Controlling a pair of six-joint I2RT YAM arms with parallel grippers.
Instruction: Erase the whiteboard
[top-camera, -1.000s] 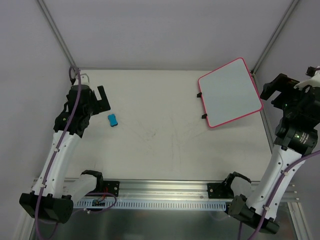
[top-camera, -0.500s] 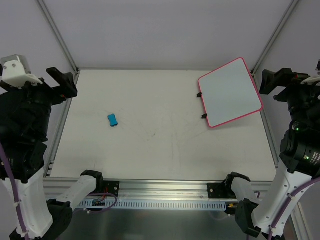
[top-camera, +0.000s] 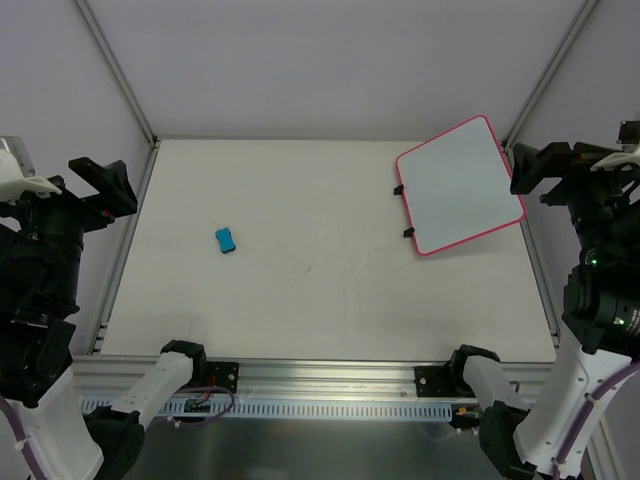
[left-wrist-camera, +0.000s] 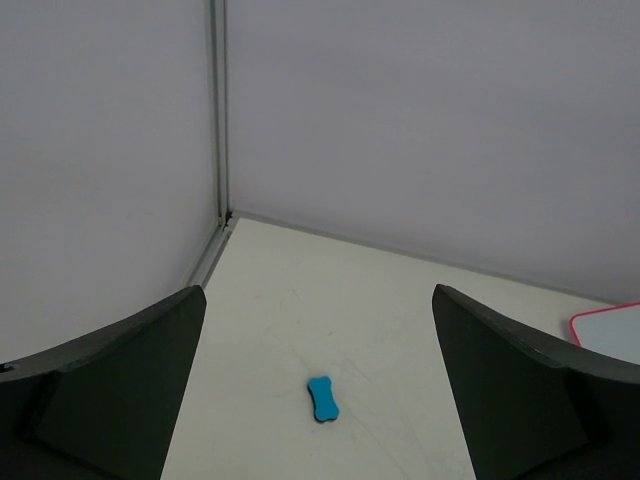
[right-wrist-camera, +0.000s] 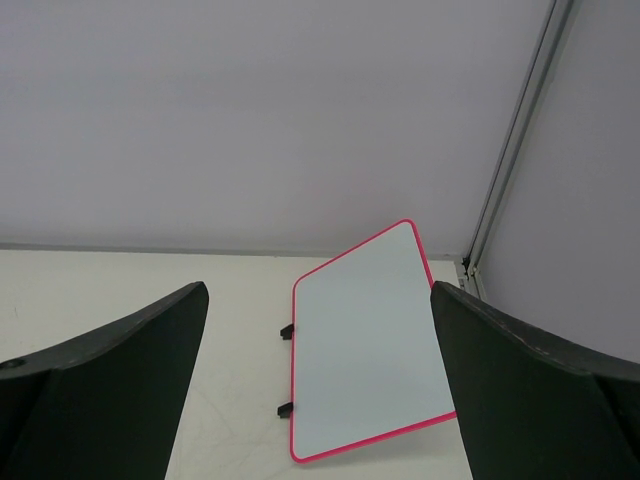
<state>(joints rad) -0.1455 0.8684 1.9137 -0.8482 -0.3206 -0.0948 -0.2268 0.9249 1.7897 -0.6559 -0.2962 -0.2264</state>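
Top external view: whiteboard (top-camera: 460, 185) lies at the tabletop's (top-camera: 330, 310) far right corner, surface apparently unmarked. Eraser (top-camera: 226, 240) lies well apart (left side). Left hand (left-wrist-camera: 318, 291) and right hand (right-wrist-camera: 318, 290) are released, empty. Risk: unrestrained board may slide under wiping pressure. No legible writing or brand.

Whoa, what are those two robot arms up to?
Nothing is being handled right now. Both arms are up at the sides of the table, and the left hand and right hand are open and empty. The whiteboard lies at the far right corner and looks clean. The little blue eraser sits alone on the left part.
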